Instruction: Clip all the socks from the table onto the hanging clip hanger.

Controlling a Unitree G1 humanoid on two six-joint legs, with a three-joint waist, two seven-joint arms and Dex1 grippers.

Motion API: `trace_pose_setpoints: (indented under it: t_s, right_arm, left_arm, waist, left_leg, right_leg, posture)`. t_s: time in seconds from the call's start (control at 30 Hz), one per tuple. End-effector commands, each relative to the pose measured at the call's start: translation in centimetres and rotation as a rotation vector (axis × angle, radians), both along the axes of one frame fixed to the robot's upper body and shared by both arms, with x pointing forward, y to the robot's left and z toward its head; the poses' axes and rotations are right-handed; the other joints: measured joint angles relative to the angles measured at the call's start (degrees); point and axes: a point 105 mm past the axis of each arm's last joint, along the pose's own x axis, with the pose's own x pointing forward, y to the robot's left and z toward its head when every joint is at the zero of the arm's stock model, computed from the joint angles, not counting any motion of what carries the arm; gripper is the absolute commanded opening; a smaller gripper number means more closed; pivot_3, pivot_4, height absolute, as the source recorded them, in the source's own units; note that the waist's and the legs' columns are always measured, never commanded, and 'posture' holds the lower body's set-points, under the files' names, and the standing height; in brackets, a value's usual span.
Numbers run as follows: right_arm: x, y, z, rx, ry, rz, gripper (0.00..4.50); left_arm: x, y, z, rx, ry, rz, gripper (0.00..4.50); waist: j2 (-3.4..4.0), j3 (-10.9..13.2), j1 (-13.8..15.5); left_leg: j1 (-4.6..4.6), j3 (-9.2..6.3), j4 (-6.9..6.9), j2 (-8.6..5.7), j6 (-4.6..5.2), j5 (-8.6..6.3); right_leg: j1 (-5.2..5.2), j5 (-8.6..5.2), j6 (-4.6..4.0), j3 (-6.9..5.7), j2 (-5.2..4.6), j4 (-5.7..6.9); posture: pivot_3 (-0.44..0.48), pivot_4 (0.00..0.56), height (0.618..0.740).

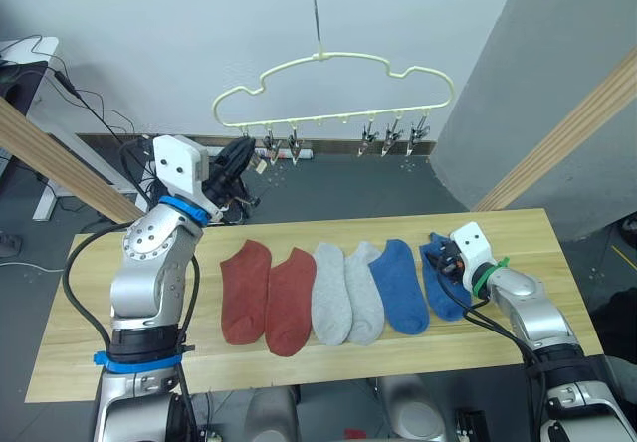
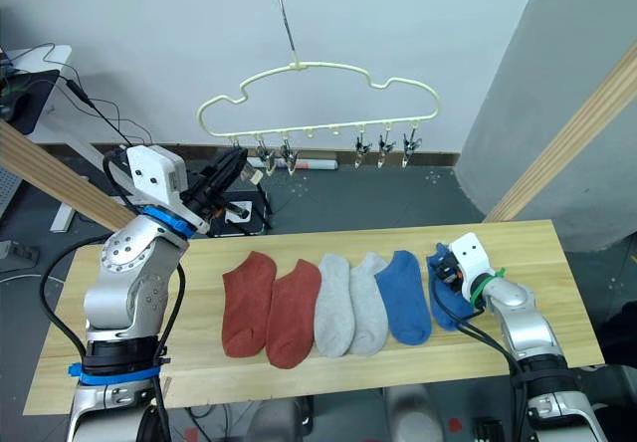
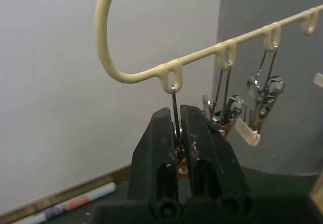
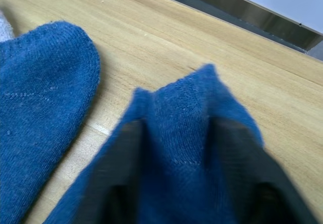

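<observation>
While five socks point(image 1: 328, 293) lie flat, right hand point(image 4: 176, 148) pinches the sixth point(image 4: 192, 133).

A white wall point(image 1: 149, 44) meets dark grey floor point(image 1: 338, 188), framed by slanted wooden beams point(image 1: 557, 138).

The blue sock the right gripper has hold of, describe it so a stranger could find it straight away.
On the table lies a row of six socks. The blue sock ends the row on the robot's right. Unlike its flat neighbours, its cuff is bunched between the right gripper fingers.
</observation>
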Motion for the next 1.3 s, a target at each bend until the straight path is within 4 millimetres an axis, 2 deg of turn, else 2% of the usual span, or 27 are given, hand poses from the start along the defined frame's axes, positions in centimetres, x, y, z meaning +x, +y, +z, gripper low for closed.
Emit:
trace_pose_setpoints:
  t_s: [0.03, 0.07, 0.1, 0.27, 0.37, 0.47, 0.53, 0.7, 0.83, 1.07, 1.3]
  right_arm:
    - [-0.9, -0.3, -1.2, -0.001, 0.043, -0.007, 0.71]
    - [-0.9, -0.2, -1.0, 0.000, 0.034, 0.002, 0.25]
    - [-0.9, 0.1, -0.6, 0.002, 0.020, 0.018, 0.03]
    - [-1.2, 4.5, 5.1, -0.024, -0.187, 0.231, 0.03]
    - [-1.5, 9.0, 9.6, -0.041, -0.340, 0.394, 0.03]
    - [-1.6, 13.0, 11.8, -0.027, -0.405, 0.497, 0.03]
    - [-1.4, 15.2, 12.4, -0.013, -0.425, 0.531, 0.03]
    - [-0.9, 18.5, 12.6, 0.010, -0.447, 0.554, 0.03]
    - [-0.8, 21.8, 12.6, 0.053, -0.456, 0.564, 0.03]
    - [-0.8, 25.2, 13.8, 0.116, -0.486, 0.601, 0.03]
    - [-1.0, 27.0, 15.7, 0.177, -0.536, 0.626, 0.03]
  left_arm:
    - [-0.8, 0.2, 1.0, 0.003, -0.016, -0.033, 0.00]
    - [-0.9, 0.2, 1.0, 0.002, -0.005, -0.042, 0.00]
    - [-1.1, 0.2, 1.0, -0.001, 0.001, -0.055, 0.00]
    - [-1.3, 0.2, 1.6, -0.012, 0.014, -0.080, 0.00]
    - [-1.4, 0.3, 2.1, -0.032, 0.026, -0.093, 0.00]
    - [-1.4, 0.3, 2.4, -0.043, 0.037, -0.105, 0.00]
    - [-1.3, 0.2, 2.4, -0.049, 0.041, -0.111, 0.00]
    - [-1.3, -0.2, 2.6, -0.066, 0.048, -0.122, 0.00]
    - [-1.7, -0.8, 2.5, -0.079, 0.063, -0.146, 0.00]
    - [-1.9, -0.9, 2.2, -0.085, 0.088, -0.156, 0.00]
    - [-2.1, -1.0, 2.0, -0.090, 0.096, -0.157, 0.00]
  waist:
    - [0.00, 0.0, 0.0]
    - [0.00, 0.0, 0.0]
    - [0.00, 0.0, 0.0]
    - [0.08, 0.1, -0.1]
    - [0.07, 0.2, -0.2]
    - [0.06, 0.2, -0.1]
    - [0.06, 0.2, 0.0]
    - [0.05, 0.2, 0.8]
    - [0.04, 0.2, 1.1]
    - [0.05, 0.2, 1.2]
    - [0.05, 0.2, 1.3]
  left_leg:
    - [0.00, 0.00, 0.00, 0.00, 0.00, 0.00]
    - [0.00, -0.01, 0.00, 0.00, 0.00, 0.00]
    - [0.00, -0.01, 0.00, 0.00, 0.00, 0.00]
    - [-0.04, 0.00, -0.03, 0.00, 0.00, 0.00]
    - [-0.02, 0.02, -0.03, 0.00, -0.01, 0.00]
    - [-0.02, -0.04, -0.03, 0.01, -0.06, 0.03]
    - [-0.05, -0.17, -0.04, 0.02, -0.07, 0.04]
    - [-0.25, -0.24, -0.04, -0.04, -0.08, 0.04]
    - [-0.27, -0.24, -0.06, -0.05, -0.07, 0.04]
    - [-0.26, -0.25, -0.05, -0.04, -0.07, 0.04]
    - [-0.26, -0.27, -0.08, -0.03, -0.07, 0.04]
  right_leg:
    - [0.00, 0.00, 0.00, 0.00, 0.00, 0.00]
    - [0.00, 0.00, 0.00, 0.00, 0.00, 0.00]
    - [0.00, 0.00, 0.00, -0.01, 0.00, 0.00]
    - [-0.07, 0.00, 0.00, 0.02, 0.00, 0.00]
    - [-0.10, 0.00, 0.01, 0.07, 0.03, 0.02]
    - [-0.13, 0.00, 0.02, 0.04, 0.06, 0.05]
    - [-0.12, 0.00, 0.01, -0.10, 0.08, 0.03]
    - [-0.17, 0.01, 0.00, -0.17, -0.06, -0.07]
    - [-0.24, 0.01, 0.00, -0.18, -0.08, -0.05]
    - [-0.28, 0.01, -0.01, -0.16, -0.04, 0.03]
    - [-0.28, 0.01, -0.01, -0.18, -0.05, 0.02]
  posture:
    - [-0.173, 0.346, 0.733]
    - [-0.170, 0.345, 0.733]
    - [-0.167, 0.345, 0.733]
    - [-0.164, 0.347, 0.733]
    - [-0.166, 0.347, 0.733]
    - [-0.169, 0.346, 0.733]
    - [-0.167, 0.344, 0.733]
    - [-0.160, 0.341, 0.733]
    - [-0.157, 0.339, 0.733]
    - [-0.148, 0.336, 0.733]
    - [-0.141, 0.334, 0.733]
